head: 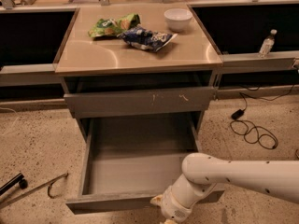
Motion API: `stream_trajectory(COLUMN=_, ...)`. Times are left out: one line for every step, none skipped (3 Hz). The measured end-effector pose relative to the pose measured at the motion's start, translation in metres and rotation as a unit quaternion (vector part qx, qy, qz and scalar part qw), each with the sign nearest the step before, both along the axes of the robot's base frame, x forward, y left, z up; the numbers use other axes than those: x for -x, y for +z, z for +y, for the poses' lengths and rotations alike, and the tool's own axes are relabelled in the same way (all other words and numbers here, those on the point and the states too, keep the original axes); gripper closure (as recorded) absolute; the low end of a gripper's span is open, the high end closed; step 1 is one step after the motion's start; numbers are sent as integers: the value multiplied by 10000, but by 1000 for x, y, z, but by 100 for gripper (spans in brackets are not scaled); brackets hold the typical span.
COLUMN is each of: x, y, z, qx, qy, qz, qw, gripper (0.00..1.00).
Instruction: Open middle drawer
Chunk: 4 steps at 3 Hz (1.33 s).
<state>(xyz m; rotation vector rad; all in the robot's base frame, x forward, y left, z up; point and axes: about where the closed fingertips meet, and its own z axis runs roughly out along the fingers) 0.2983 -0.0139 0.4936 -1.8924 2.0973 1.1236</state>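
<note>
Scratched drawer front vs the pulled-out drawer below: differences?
The middle drawer is pulled far out, tray exposed; the scratched drawer front sits close to the cabinet. The scratched drawer front bears white marks; the middle drawer's front looks plain. Both are grey. The gripper is at the middle drawer's front edge.

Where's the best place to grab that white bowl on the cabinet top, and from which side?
Pinch the white bowl by its rim, coming from above: it stands upright, mouth open, with the blue snack bag near it. The end effector is low, by the middle drawer front.
</note>
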Motion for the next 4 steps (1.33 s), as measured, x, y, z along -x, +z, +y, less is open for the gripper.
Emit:
stream_trajectory(x=-40, y=21, z=-17, qx=192, qy=-17, qz=-203, qw=9996, gripper=0)
stream_trajectory(x=-73, y=13, z=-22, qx=289, qy=116, qz=-128, qw=9994, gripper=0)
stream_trajectory(x=-79, y=-24, z=-5, qx=268, qy=385, qz=208, qw=9987, gripper=0)
stream_trajectory(x=-54, y=-55, z=11, qx=81, qy=517, qz=629, qw=9966, gripper=0)
